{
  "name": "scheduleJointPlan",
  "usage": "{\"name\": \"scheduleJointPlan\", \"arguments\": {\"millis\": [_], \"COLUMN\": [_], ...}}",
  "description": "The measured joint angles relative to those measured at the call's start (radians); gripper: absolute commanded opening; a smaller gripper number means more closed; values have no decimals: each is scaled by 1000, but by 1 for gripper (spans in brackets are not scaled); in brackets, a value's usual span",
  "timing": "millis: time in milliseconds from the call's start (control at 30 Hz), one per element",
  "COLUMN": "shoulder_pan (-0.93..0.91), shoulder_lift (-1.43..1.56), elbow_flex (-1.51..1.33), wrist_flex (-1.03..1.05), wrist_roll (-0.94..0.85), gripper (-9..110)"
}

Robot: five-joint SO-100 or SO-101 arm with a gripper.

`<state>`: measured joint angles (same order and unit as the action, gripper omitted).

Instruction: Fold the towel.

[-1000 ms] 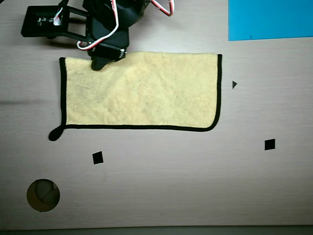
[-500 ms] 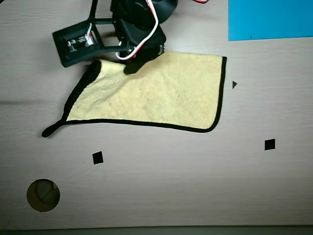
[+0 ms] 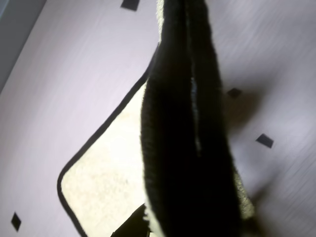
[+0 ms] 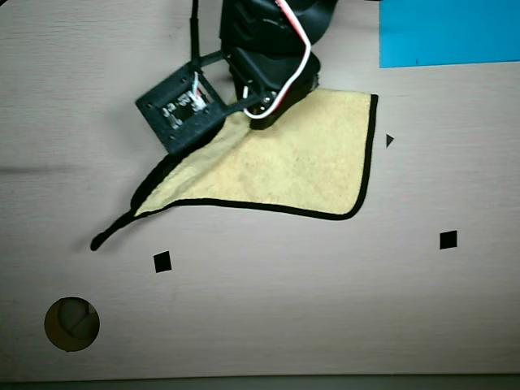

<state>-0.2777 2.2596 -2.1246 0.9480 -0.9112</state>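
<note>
The pale yellow towel [image 4: 301,166] with black edge trim lies on the table in the overhead view. Its right part is flat, and its upper left part is drawn up towards my gripper [image 4: 258,112]. A thin black loop [image 4: 99,240] trails off its lower left corner. The gripper is under the arm's black body and appears shut on the towel's raised edge; its fingers are hidden. In the wrist view a dark, shadowed fold of towel [image 3: 182,148] hangs close to the lens. The flat part of the towel [image 3: 103,177] lies below it.
A bright blue sheet [image 4: 447,32] lies at the top right of the overhead view. Small black square markers [image 4: 162,262] [image 4: 448,240] sit on the tabletop. A round hole [image 4: 71,323] is at the lower left. The wrist camera board [image 4: 180,108] sticks out left of the arm.
</note>
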Motion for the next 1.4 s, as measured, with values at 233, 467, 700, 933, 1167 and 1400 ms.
{"name": "scheduleJointPlan", "arguments": {"millis": [233,467,700,933,1167,1400], "shoulder_pan": [120,236,299,308,342,420], "shoulder_lift": [-2,-2,-2,-18,-43,-43], "elbow_flex": [89,120,103,-11,-104,-103], "wrist_flex": [83,144,221,192,138,138], "wrist_roll": [69,100,67,35,92,201], "gripper": [0,0,0,0,0,0]}}
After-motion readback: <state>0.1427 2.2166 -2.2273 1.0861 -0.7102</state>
